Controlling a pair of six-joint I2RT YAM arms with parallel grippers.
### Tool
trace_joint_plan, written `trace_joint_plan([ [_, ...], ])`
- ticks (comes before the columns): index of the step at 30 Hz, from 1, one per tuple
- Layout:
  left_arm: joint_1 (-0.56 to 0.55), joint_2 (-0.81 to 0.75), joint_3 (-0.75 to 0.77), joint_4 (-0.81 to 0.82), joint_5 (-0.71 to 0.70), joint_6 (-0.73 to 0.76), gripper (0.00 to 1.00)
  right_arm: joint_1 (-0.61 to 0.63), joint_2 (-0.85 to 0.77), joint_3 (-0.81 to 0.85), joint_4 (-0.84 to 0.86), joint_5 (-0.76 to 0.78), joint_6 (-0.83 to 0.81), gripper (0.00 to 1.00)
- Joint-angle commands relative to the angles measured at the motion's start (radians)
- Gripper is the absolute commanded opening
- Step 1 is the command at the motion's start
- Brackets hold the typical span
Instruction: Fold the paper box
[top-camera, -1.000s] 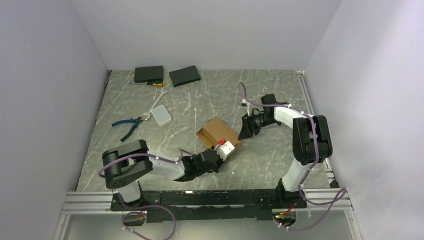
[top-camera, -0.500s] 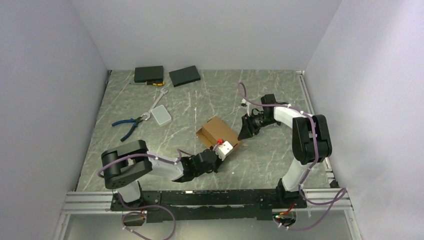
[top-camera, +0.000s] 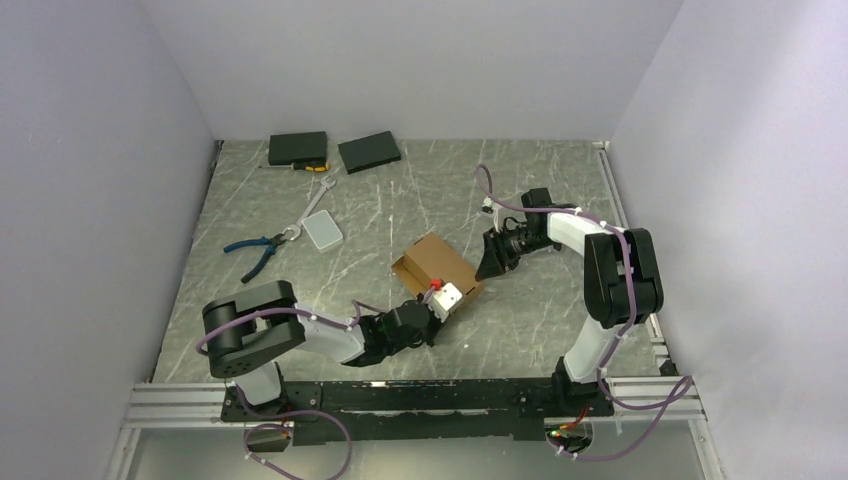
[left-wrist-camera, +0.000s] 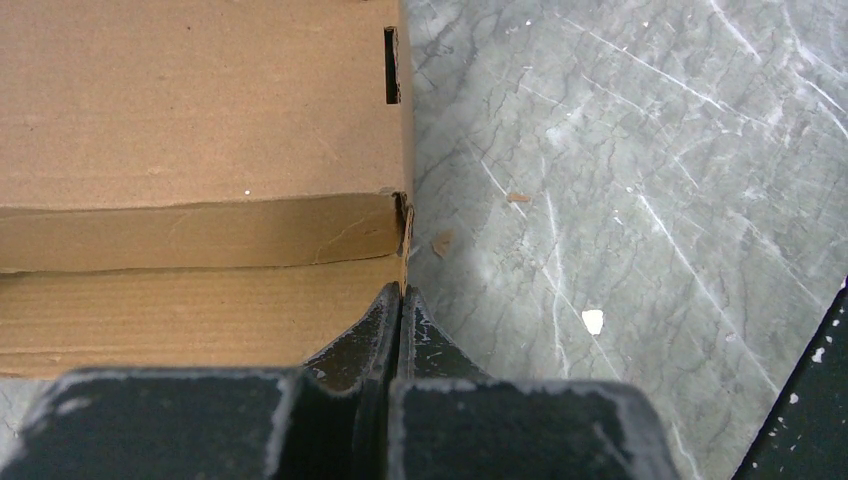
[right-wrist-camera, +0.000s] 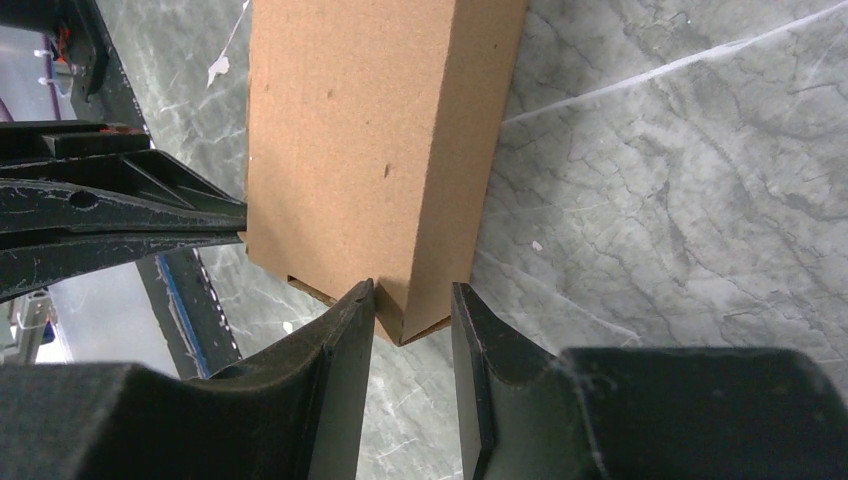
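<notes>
The paper box (top-camera: 437, 262) is a small brown carton lying mid-table. It also shows in the left wrist view (left-wrist-camera: 200, 120) and the right wrist view (right-wrist-camera: 360, 130). My left gripper (top-camera: 445, 303) reaches in low from the near side. It is shut, and its tips (left-wrist-camera: 401, 292) touch the corner of the box's lower flap with the flap's thin edge between them. My right gripper (top-camera: 487, 268) is at the box's right corner. Its jaws (right-wrist-camera: 413, 288) are narrowed round that corner, with both fingertips against the cardboard.
Two black slabs (top-camera: 298, 149) (top-camera: 369, 151) lie at the back left. Blue-handled pliers (top-camera: 255, 247), a wrench (top-camera: 318, 200) and a small white pad (top-camera: 322, 232) lie left of the box. Walls close in on three sides.
My left gripper has drawn back slightly toward the near left. The box and the right arm have not moved.
</notes>
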Motion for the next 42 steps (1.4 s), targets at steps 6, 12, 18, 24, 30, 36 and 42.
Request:
trace_joint_plan([
  [6, -0.002, -0.022, -0.031, 0.077, 0.003, -0.024, 0.0, -0.001, 0.035, 0.013, 0.027, 0.102, -0.036, 0.36],
  [12, 0.0, -0.022, -0.03, 0.083, 0.004, -0.031, 0.0, -0.001, 0.037, 0.015, 0.026, 0.102, -0.04, 0.36],
  [18, 0.003, -0.021, -0.039, 0.103, 0.004, -0.042, 0.0, 0.001, 0.038, 0.015, 0.024, 0.101, -0.039, 0.36],
  [24, 0.009, -0.009, -0.039, 0.118, 0.014, -0.061, 0.0, 0.002, 0.039, 0.015, 0.022, 0.1, -0.04, 0.36],
  [30, 0.014, 0.001, -0.056, 0.156, 0.018, -0.077, 0.0, 0.004, 0.041, 0.014, 0.024, 0.102, -0.04, 0.36],
  [36, 0.015, 0.006, -0.061, 0.172, 0.028, -0.078, 0.0, 0.005, 0.044, 0.016, 0.022, 0.104, -0.041, 0.36],
  [42, 0.015, 0.026, -0.07, 0.2, 0.036, -0.085, 0.0, 0.007, 0.046, 0.015, 0.023, 0.105, -0.042, 0.36],
])
